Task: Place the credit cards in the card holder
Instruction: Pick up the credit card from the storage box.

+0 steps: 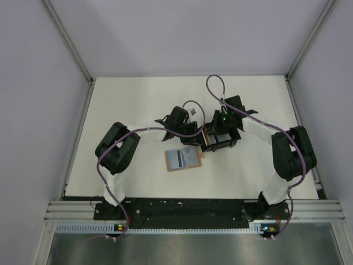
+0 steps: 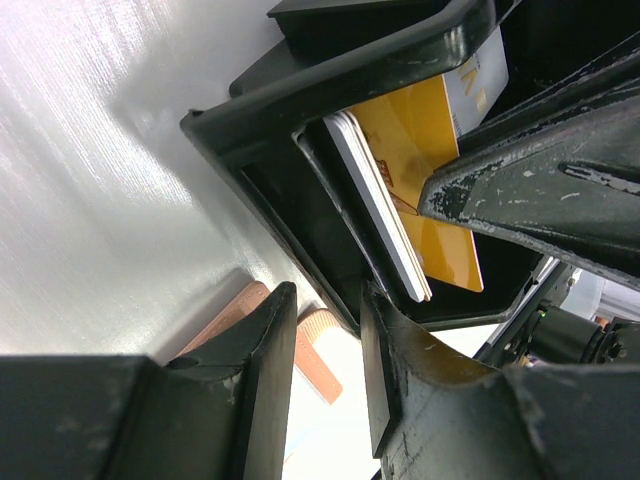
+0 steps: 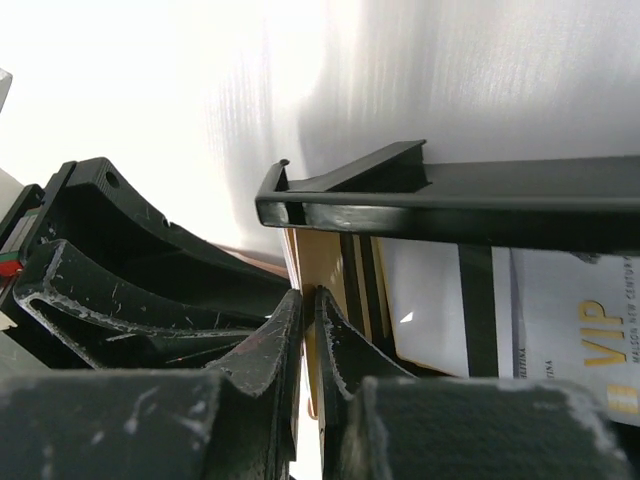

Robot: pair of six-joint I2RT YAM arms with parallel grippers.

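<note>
A white table (image 1: pixel 127 110) fills the floor of a pale-walled enclosure, with two arms reaching in from its near edge to meet near the middle. One black tray (image 1: pixel 225 143) sits there, tilted, with the left gripper (image 2: pixel 328 298) at its left side and the right gripper (image 3: pixel 310 300) at its right.

A stack of credit cards (image 2: pixel 375 200) stands on edge inside the tray. One yellow-orange card (image 2: pixel 420 150) is plain to see, with several white-edged ones packed against it, too tight to count. One white card marked VIP (image 3: pixel 585 340) shows in the right wrist view.

One card holder (image 1: pixel 185 160) lies flat on the table, just near and left of the tray, tan at the rim with a pale blue-grey, dark-striped face on top. Whether that face is a card cannot be told.

The left gripper's fingers stand partly apart with the tray's wall between them. The right gripper's fingers are drawn almost together at the tray's edge, leaving a thin slit. Whether a card is nipped there cannot be told.
</note>
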